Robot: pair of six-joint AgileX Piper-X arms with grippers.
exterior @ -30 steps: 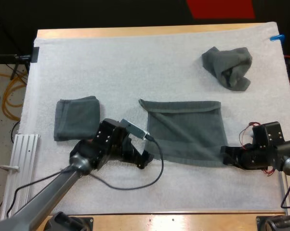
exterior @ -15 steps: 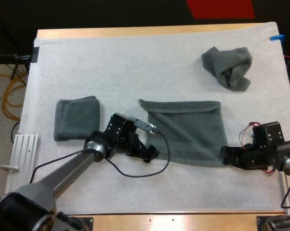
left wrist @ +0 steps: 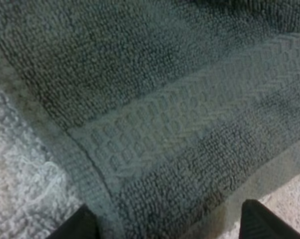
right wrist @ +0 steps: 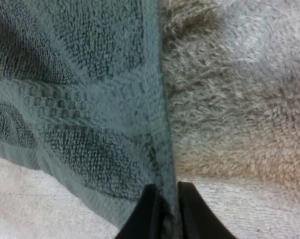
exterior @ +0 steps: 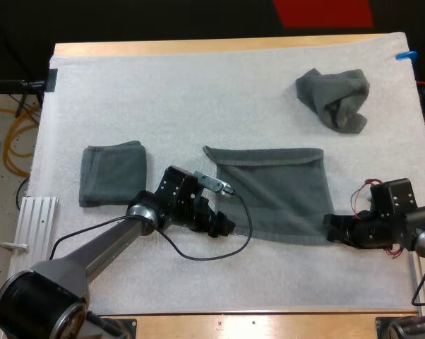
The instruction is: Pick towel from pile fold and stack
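Right now the left gripper (exterior: 224,227) stands wide, its two black fingers (left wrist: 82,225) set apart, with the near left corner of the spread dark grey-green terry towel (exterior: 272,194) lying between them and its woven band just ahead of the tips. The right gripper (exterior: 330,228) is pinched narrow on the same towel's near right corner, its fingers (right wrist: 149,211) pressing the hem from both sides. Between the two grippers the towel lies flat on the white fleecy mat (exterior: 198,92). A crumpled dark grey-green towel (exterior: 334,99) sits well beyond the right gripper, toward the far side. A folded dark grey-green towel (exterior: 112,173) rests close beside the left gripper's wrist, on its outer side.
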